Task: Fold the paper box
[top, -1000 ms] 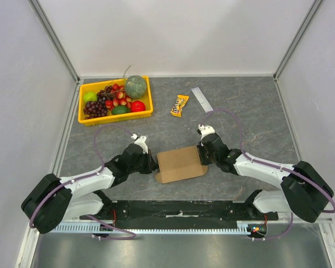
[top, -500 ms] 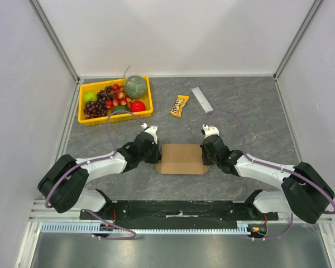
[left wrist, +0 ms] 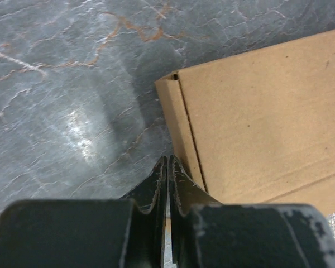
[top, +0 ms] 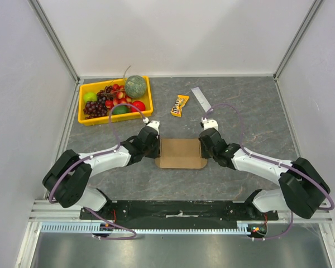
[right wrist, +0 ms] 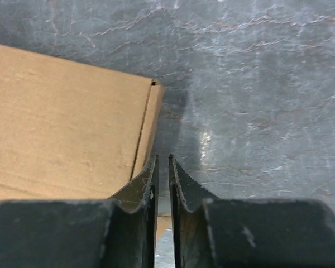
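Box [top: 181, 153] lies flat and square on the bench [top: 251, 117] between my arms. A second ago it sat skewed, with one edge lifted. My left jaws are clenched on nothing, tips against its left edge. My right jaws are all but closed, a thin slit between them, at its right edge. Both have crept farther up the bench.

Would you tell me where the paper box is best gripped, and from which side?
Probably a short end: the paper box lies flat, its broad top giving no pinch, but each end has a folded strip. Come in low from the side.
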Motion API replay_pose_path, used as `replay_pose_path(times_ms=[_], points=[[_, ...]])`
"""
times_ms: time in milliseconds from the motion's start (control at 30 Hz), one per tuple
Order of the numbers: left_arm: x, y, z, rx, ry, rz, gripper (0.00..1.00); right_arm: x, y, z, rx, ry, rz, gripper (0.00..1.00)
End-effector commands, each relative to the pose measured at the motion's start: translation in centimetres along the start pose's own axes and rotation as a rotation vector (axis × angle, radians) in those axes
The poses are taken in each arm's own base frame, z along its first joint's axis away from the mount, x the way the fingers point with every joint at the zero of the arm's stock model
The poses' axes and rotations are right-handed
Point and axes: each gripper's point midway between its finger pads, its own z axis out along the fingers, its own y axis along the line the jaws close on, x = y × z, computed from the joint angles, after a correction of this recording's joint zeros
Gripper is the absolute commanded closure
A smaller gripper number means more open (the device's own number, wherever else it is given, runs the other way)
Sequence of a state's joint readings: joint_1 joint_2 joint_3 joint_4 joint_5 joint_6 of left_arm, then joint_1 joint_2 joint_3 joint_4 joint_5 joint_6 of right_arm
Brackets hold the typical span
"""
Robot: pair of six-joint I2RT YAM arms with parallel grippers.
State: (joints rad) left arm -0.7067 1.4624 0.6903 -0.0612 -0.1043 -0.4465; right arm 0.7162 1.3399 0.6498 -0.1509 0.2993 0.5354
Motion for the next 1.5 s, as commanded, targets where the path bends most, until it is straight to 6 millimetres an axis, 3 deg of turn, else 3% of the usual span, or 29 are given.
replay_pose_path(times_ms=[0, 100, 200, 300, 467, 533, 800, 1000, 1467], points=[[-2.5, 2.0, -1.8, -0.089, -0.089, 0.004, 0.89, -2.5, -2.3, -1.1, 0.106, -0.068, 0.014, 0.78], [-2.9, 3.2, -3.0, -0.116, -0.124, -0.024, 0.85, -2.8, -3.8, -2.1, 0.158, -0.082, 0.009, 0.67], [-4.0, 2.3, -5.0, -0.044, -0.203, -0.048, 0.85, -3.2, -3.6, -3.3, 0.121, -0.104, 0.005, 0.64], [-4.9, -0.2, -7.0, 0.118, -0.292, -0.046, 0.86, -3.7, -1.2, -4.4, -0.053, -0.150, -0.033, 0.66], [-5.9, -4.4, -9.1, 0.369, -0.383, 0.007, 0.96, -4.9, 3.2, -6.7, -0.339, -0.250, -0.079, 0.79], [-5.6, -5.2, -8.6, 0.394, -0.354, 0.024, 0.98, -5.0, 3.8, -6.5, -0.364, -0.247, -0.083, 0.84], [-4.7, -6.0, -5.6, 0.401, -0.291, 0.038, 0.98, -4.7, 4.7, -3.4, -0.333, -0.138, -0.091, 0.89], [-4.6, -6.3, -4.5, 0.403, -0.266, 0.038, 0.98, -3.9, 6.1, -2.8, -0.403, -0.115, -0.076, 0.90], [-3.3, -6.1, -3.2, 0.393, -0.216, 0.038, 0.98, -2.7, 5.4, -1.6, -0.357, -0.072, -0.089, 0.89]])
